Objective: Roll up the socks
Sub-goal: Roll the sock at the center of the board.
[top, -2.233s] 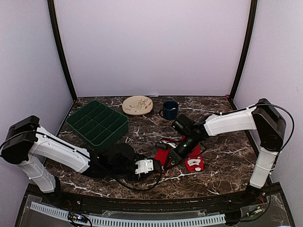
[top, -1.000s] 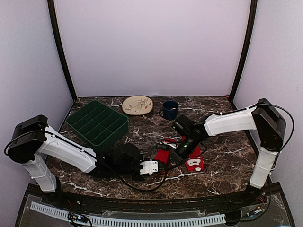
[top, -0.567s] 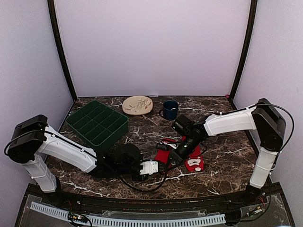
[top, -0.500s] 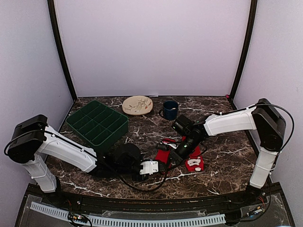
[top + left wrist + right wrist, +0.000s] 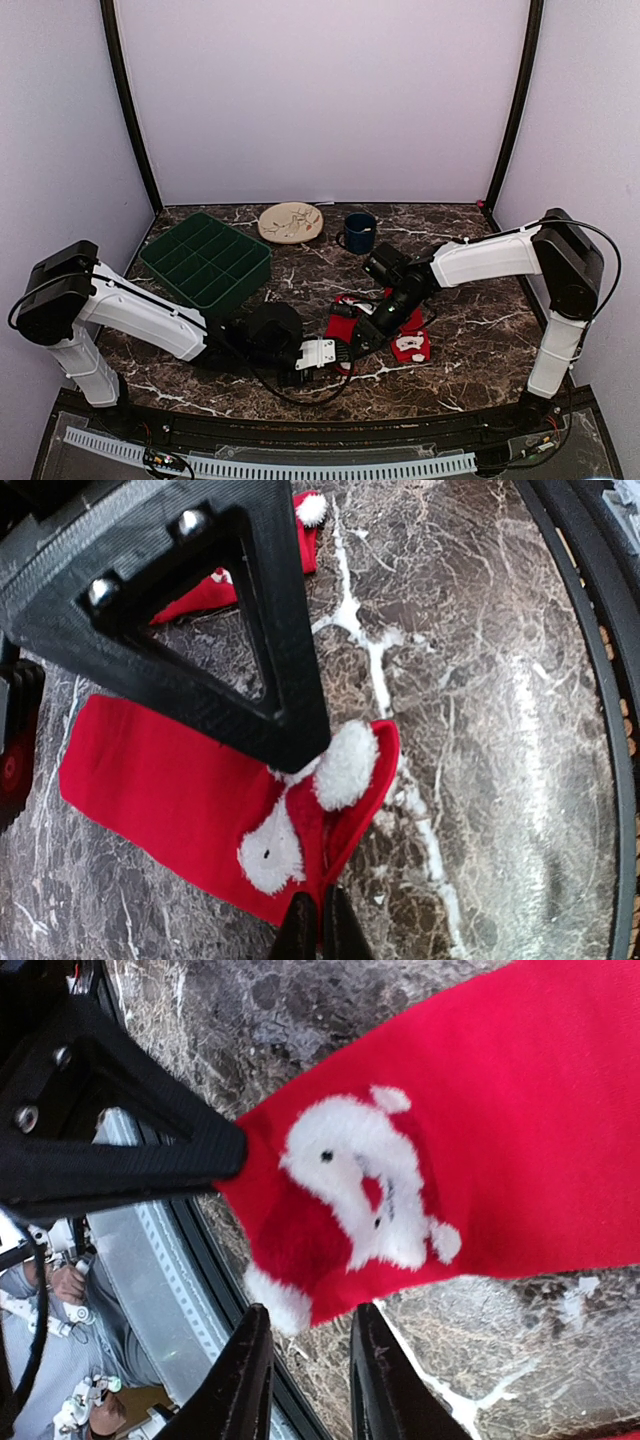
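Your left gripper (image 5: 311,932) is pinched fully together on the edge of a red sock (image 5: 170,790). The sock is soft knit with fluffy white tufts and lies flat on the glossy, white-veined dark marble table (image 5: 480,680). Your right gripper (image 5: 305,1360) sits at the same end of that sock, its fingers slightly parted and holding nothing. The second sock (image 5: 410,345) lies just to the right. Farther back are a green compartment tray (image 5: 205,260), a pale round plate (image 5: 290,221) and a dark blue mug (image 5: 359,232).
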Robot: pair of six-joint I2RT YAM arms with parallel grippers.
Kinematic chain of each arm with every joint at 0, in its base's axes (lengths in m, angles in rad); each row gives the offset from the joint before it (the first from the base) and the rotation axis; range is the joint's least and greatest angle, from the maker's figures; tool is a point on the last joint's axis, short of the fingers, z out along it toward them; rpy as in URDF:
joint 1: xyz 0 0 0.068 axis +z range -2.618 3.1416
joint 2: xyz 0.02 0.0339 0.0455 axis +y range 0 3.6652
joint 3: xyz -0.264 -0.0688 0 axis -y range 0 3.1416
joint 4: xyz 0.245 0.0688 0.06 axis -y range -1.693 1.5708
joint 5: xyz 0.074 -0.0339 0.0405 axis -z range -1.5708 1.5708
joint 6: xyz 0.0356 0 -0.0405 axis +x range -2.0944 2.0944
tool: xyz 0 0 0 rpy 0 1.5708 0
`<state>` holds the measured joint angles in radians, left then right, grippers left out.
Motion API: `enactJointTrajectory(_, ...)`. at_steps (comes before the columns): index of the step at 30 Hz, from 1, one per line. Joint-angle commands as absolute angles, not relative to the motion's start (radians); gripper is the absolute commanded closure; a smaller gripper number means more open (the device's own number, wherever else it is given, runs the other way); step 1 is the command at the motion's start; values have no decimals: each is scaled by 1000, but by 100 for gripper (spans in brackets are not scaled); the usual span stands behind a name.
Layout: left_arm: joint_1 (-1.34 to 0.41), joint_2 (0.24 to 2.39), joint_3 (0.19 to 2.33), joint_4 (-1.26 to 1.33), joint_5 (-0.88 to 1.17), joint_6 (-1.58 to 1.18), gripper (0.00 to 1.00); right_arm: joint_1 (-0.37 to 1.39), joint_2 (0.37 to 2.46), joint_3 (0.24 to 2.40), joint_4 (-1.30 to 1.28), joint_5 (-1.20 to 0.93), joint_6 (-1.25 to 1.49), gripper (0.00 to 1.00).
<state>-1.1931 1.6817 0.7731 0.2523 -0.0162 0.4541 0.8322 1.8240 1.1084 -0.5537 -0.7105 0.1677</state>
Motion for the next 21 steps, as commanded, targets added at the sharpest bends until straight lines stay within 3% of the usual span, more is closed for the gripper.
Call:
enactJointTrajectory(1, -1178, 1689, 826, 164, 57, 373, 100, 836, 1797, 1086, -516, -679, 187, 73)
enactJointTrajectory(21, -1060, 1796, 1017, -142, 373, 219, 100, 821, 1640, 912, -311, -415, 334, 70)
